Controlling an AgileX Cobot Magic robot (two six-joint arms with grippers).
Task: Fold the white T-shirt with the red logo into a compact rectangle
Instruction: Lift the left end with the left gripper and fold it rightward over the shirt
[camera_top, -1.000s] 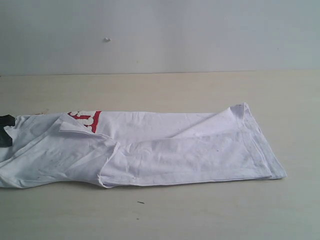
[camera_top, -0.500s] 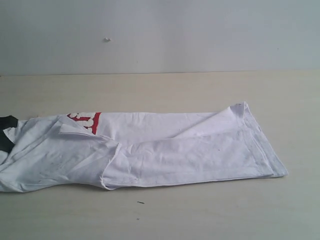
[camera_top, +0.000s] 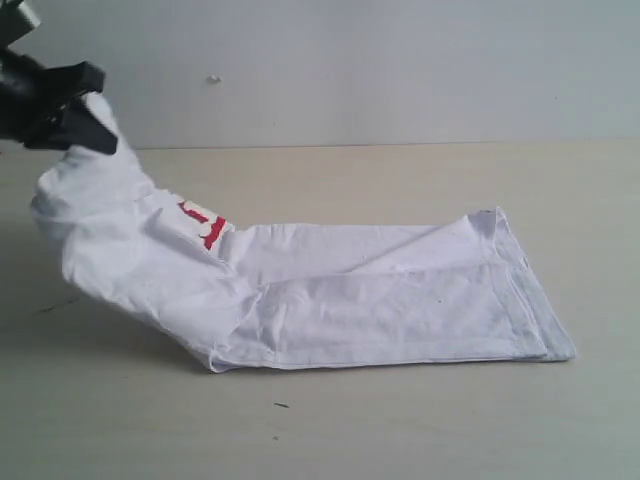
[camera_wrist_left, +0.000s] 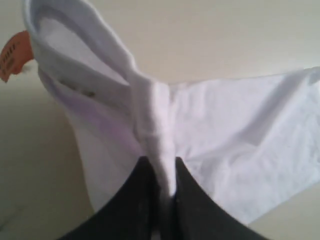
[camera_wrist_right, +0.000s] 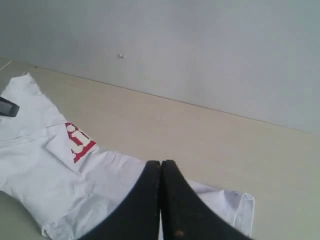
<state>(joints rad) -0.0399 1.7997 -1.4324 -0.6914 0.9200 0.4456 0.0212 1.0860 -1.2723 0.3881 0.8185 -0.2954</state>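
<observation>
The white T-shirt lies folded into a long strip across the table, its hem end flat at the right. My left gripper is shut on the shirt's collar end and holds it lifted off the table at the upper left. In the left wrist view the fabric is pinched between the black fingers, with the orange neck tag beside the collar. A piece of the red logo shows on the raised slope. My right gripper is shut and empty, held above the shirt; it does not show in the exterior view.
The pale wooden table runs to a plain grey wall behind. A small dark speck lies on the table in front of the shirt.
My left gripper has closed on the shirt's left end and raised it up from the table. The red logo has tilted with the lifted cloth. The hem end has stayed put.
</observation>
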